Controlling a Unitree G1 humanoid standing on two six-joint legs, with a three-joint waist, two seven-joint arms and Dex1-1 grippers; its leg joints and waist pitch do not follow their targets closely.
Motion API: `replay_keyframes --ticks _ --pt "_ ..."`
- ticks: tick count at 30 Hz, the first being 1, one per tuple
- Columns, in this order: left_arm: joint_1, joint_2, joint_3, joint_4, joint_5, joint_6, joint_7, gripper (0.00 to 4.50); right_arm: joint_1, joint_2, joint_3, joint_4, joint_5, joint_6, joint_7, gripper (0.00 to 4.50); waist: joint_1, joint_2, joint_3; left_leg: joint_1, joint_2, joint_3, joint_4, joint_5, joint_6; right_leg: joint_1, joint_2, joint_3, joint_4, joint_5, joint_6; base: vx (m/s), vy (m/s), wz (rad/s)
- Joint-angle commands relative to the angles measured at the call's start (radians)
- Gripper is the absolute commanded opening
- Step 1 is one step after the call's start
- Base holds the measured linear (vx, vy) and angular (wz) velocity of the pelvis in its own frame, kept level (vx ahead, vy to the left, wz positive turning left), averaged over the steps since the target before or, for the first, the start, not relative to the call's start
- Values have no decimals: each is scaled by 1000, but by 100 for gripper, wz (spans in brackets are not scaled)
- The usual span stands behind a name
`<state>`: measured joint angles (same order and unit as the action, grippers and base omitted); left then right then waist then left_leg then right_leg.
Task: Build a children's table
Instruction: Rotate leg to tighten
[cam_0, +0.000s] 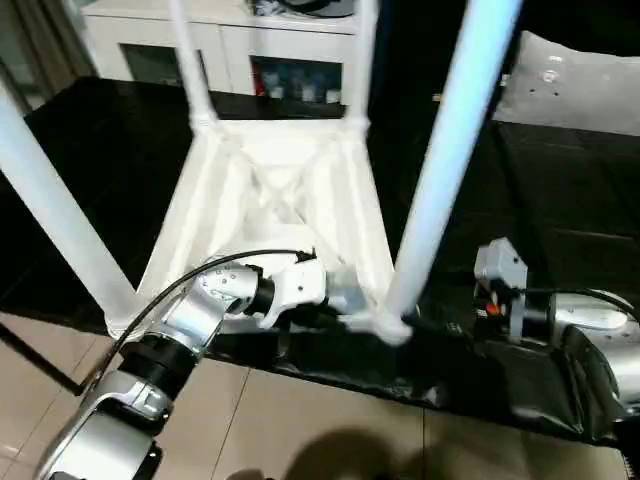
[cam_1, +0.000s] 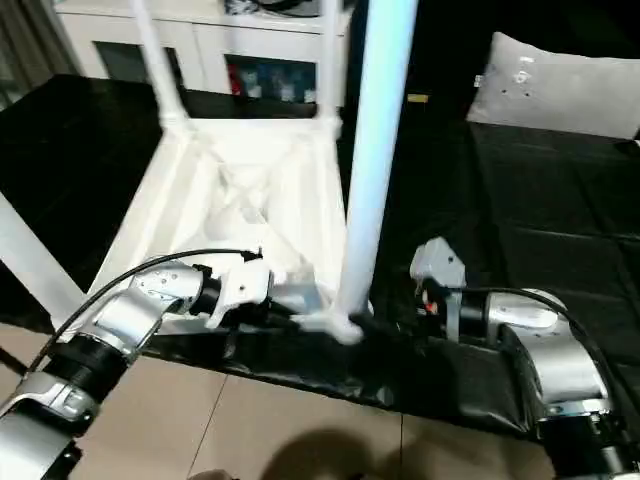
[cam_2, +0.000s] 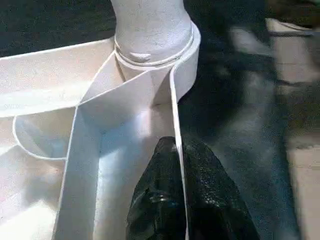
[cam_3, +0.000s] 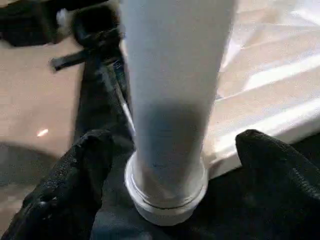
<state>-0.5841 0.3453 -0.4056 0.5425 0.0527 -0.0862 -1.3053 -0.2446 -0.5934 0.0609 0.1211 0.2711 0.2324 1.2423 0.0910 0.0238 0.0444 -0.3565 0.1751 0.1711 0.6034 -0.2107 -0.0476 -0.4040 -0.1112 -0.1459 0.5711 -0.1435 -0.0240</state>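
A: Hands first. Left hand (cam_2: 172, 200): black fingers pinched together over the thin rim wall of the children's table (cam_0: 290, 200), one finger on each side of the wall, close to a corner socket.

B: Right hand (cam_3: 170, 165)?

A: Fingers spread wide, one on either side of the base of the near right leg (cam_0: 450, 150) where it enters its corner socket (cam_3: 165, 200). Neither fingertip (cam_3: 80, 165) touches the tube; a gap shows on both sides. Nothing held.

B: Table, position?

A: Upside down on a low surface covered in black sheeting (cam_1: 560, 190), X-ribbed underside facing up. Near edge lies just at the front border of the sheeting, beside a tiled floor (cam_0: 300, 420).

B: Legs?

A: Four, white, tapered, all standing up from the corner sockets: two at the far corners (cam_0: 190, 60), one at the near left (cam_0: 50, 200), one at the near right between the two hands.

B: Surroundings?

A: White cabinet with glass doors (cam_0: 230, 50) beyond the far edge; grey cushion (cam_1: 560, 85) on the sheeting to the far right, well apart from the table.
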Motion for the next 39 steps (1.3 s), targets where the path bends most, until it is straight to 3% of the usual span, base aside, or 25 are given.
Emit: replay_keyframes --ticks 1,3,6,16,28,29,31,32,33,36,37,39 --pt "-4 1 -48 -54 -16 -44 -89 0 -24 -11 21 11 22 -1 57 410 1 -22 -67 0 63 -10 -67 -123 117 62 -63 67 -55 -284 -186 0 0 0" --pt "-5 4 -53 -56 -20 -45 -100 0 -28 -14 31 15 30 5 81 410 7 -24 -66 1 63 -9 -67 -132 109 60 -63 68 -56 -307 -177 0 0 0" --pt "-11 4 -61 -58 -23 -58 -129 0 -36 -15 62 27 32 3 146 375 17 -25 -66 1 65 -12 -69 -136 96 61 -65 67 -58 -338 -157 0 0 0" --pt "-19 5 -70 -52 -27 -71 -147 0 -53 -16 108 47 45 14 216 309 18 -27 -67 -1 64 -13 -69 -141 83 63 -63 67 -56 -332 -158 0 0 0" --pt "-19 -31 -17 -23 -56 -18 -80 0 2 24 88 -54 133 120 160 210 19 -28 -67 0 64 -12 -69 -131 79 62 -62 68 -58 -329 -155 0 0 0" --pt "-20 -53 -1 -20 -55 18 -27 0 22 72 69 -96 145 144 75 209 20 -19 -65 2 64 -12 -70 -141 73 59 -64 69 -61 -343 -152 0 0 0" --pt "-21 -73 13 -23 -55 55 19 0 32 110 65 -128 129 185 -16 206 15 -26 -64 -1 60 -15 -74 -149 58 62 -62 66 -65 -369 -133 0 0 0" --pt "-22 -82 18 -24 -48 74 49 0 31 137 63 -134 104 195 -83 205 8 -19 -61 3 56 -16 -76 -183 36 61 -62 60 -79 -452 -100 0 0 0" --pt "-24 -89 20 -24 -42 81 69 0 30 156 60 -136 92 203 -125 205 8 -19 -61 3 56 -16 -76 -183 36 61 -62 60 -79 -452 -100 0 0 0" --pt "-31 -118 29 -17 -23 113 144 0 23 228 40 -139 69 243 -266 202 -22 -22 -56 -4 44 -20 -75 -222 13 61 -58 48 -96 -559 -38 0 0 0" --pt "-37 -149 39 -9 -12 147 209 0 15 289 23 -139 43 275 -383 202 -34 -21 -56 -1 39 -21 -72 -236 6 58 -57 42 -105 -586 -22 0 0 0" --pt "-40 -176 47 -6 -5 179 255 0 10 337 11 -142 12 298 -478 201 -54 -21 -56 -4 35 -24 -69 -244 1 58 -55 36 -108 -604 -7 0 0 0"
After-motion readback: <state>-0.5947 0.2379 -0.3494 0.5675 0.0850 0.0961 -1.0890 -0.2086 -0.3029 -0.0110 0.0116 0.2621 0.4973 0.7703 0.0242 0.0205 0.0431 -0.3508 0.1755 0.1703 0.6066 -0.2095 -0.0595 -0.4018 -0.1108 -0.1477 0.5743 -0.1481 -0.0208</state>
